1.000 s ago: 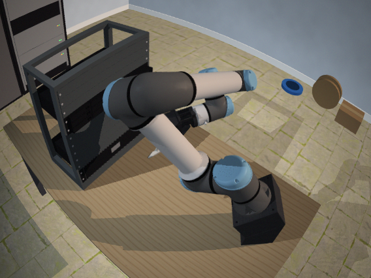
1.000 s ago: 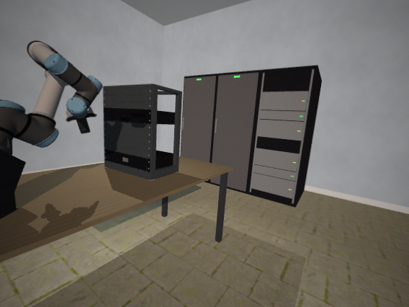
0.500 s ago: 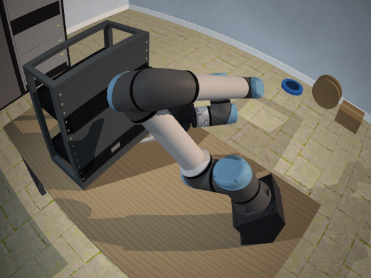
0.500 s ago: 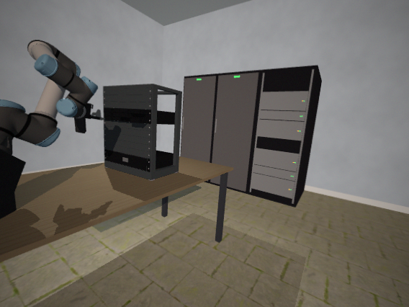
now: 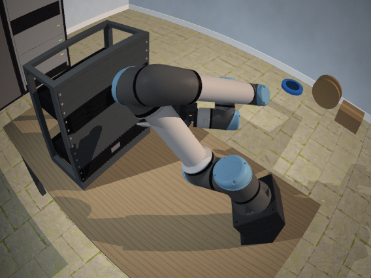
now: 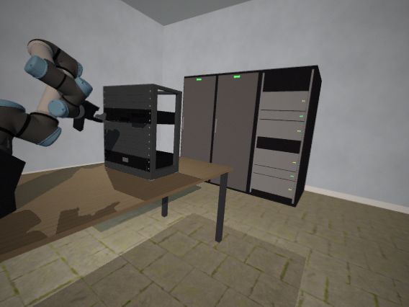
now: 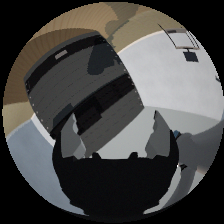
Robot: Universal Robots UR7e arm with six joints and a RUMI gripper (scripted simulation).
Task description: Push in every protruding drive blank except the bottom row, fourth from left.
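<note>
Rack [image 5: 69,136] [image 6: 153,133] [image 7: 42,113] upright, tool [image 6: 101,119] [image 7: 115,112] wide open, holding nothing

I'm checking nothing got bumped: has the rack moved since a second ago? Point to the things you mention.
No. In the exterior view, the rack [image 5: 69,77] [image 6: 153,137] [image 7: 72,82] stands at the same spot on the table [image 5: 147,202] [image 6: 90,202].
</note>
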